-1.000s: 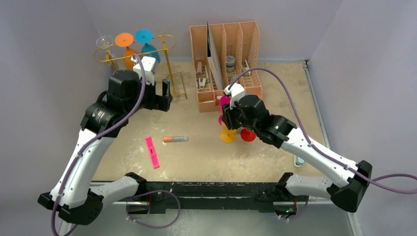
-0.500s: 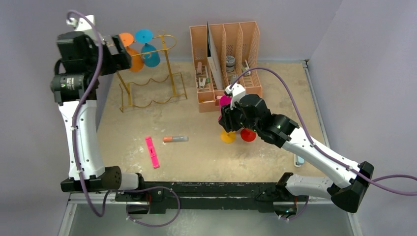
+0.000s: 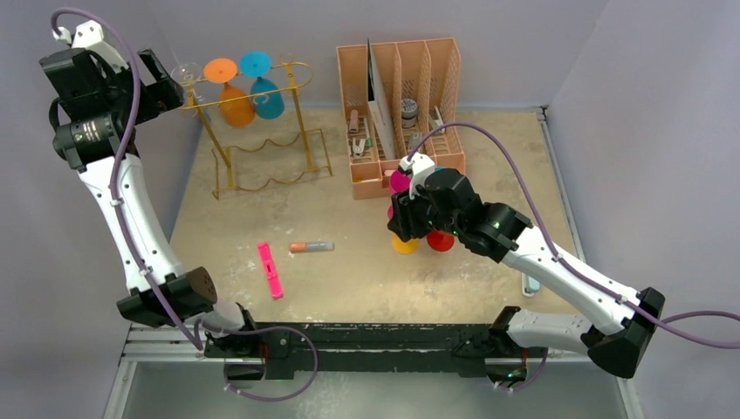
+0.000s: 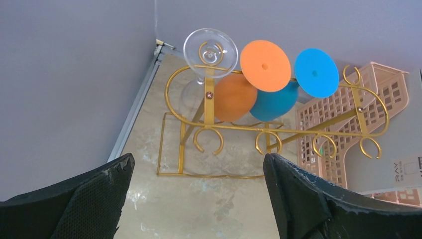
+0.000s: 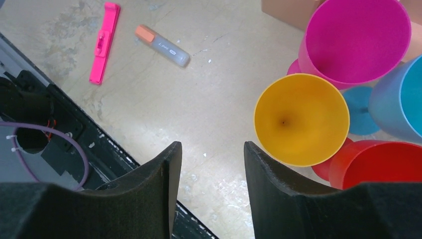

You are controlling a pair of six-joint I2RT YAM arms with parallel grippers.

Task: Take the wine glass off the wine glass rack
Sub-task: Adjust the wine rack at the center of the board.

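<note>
The gold wire wine glass rack [image 3: 303,131] stands at the back left. Three wine glasses hang upside down from its top rail [image 4: 234,128]: a clear one [image 3: 186,73] [image 4: 210,47], an orange one [image 3: 221,70] [image 4: 265,62] and a blue one [image 3: 255,64] [image 4: 316,72]. My left gripper [image 3: 155,78] [image 4: 198,164] is raised high, left of the rack and apart from it, open and empty. My right gripper [image 5: 211,147] is open and empty just above a yellow glass [image 5: 301,119] [image 3: 403,245] standing mid-table.
Magenta [image 5: 358,40], red [image 5: 383,164] and blue [image 5: 403,99] glasses stand beside the yellow one. A peach desk organiser [image 3: 401,96] sits at the back centre. A pink clip [image 3: 270,271] and a marker [image 3: 311,247] lie on the table in front.
My left arm has swung up and to the far left, away from the front of the rack. The right jaws have spread wider over the yellow glass.
</note>
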